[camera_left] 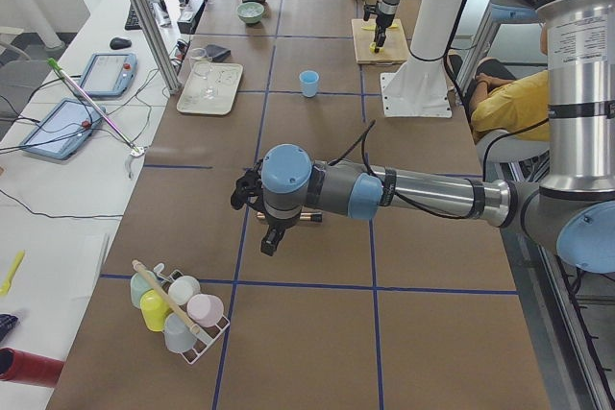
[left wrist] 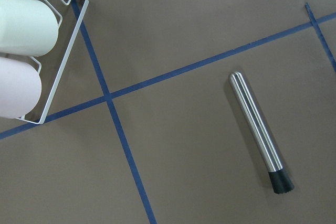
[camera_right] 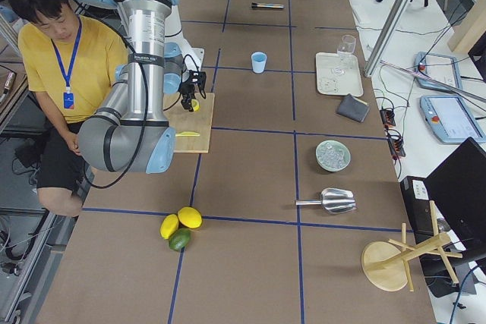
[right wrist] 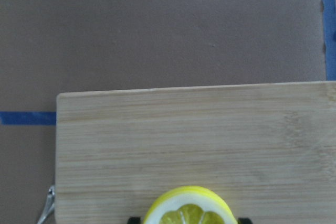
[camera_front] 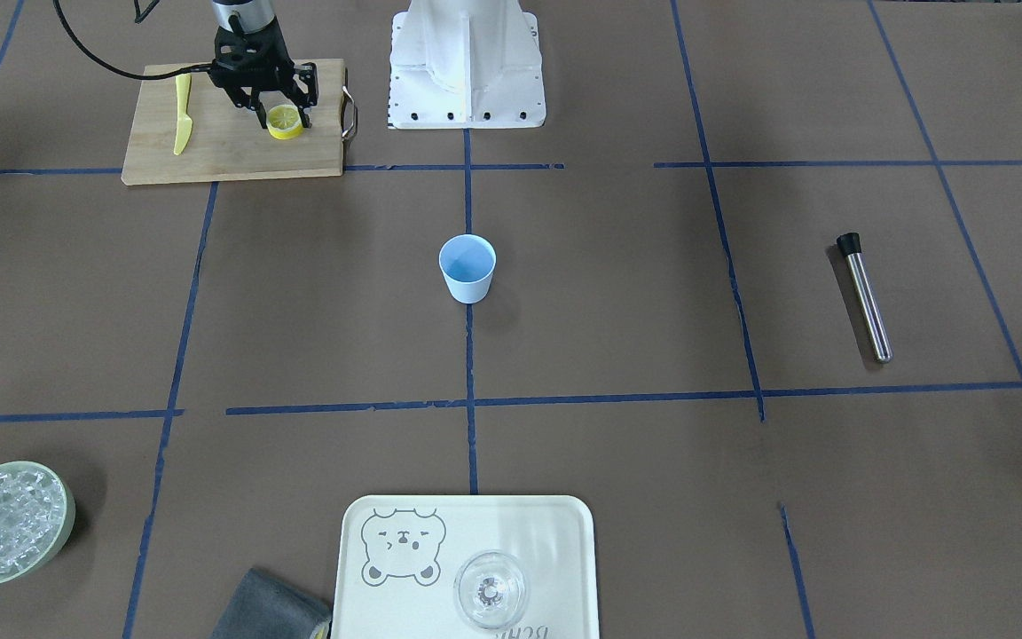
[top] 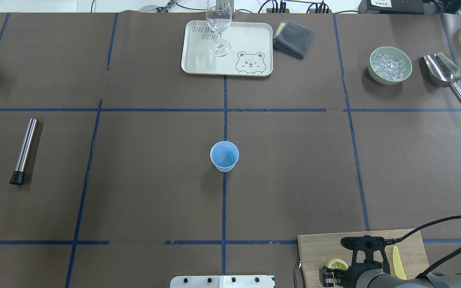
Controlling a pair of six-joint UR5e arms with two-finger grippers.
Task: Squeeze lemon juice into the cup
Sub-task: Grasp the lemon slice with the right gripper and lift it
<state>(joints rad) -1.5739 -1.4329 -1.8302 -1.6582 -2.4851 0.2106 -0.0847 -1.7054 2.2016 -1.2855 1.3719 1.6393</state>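
The lemon [camera_front: 285, 122] is a yellow slice with a pale segmented face, lying on the wooden cutting board [camera_front: 227, 151] at the robot's right. My right gripper [camera_front: 284, 114] stands over it at board level. In the right wrist view the lemon [right wrist: 188, 208] sits between two black fingertips [right wrist: 134, 219] that are still closing on it. The light-blue cup [camera_front: 467, 266] stands upright and apart at the table's middle [top: 224, 156]. My left gripper [camera_left: 259, 223] hovers above the steel muddler [left wrist: 260, 129]; it is open.
A yellow knife [camera_front: 182, 114] lies on the board left of the gripper. A tray [camera_front: 520, 532] holds a clear glass [camera_front: 491, 590]. A bowl of ice [camera_front: 67, 524], a grey cloth [camera_front: 267, 608], a metal scoop [top: 442, 70] and a cup rack [camera_left: 178, 309] stand around the edges.
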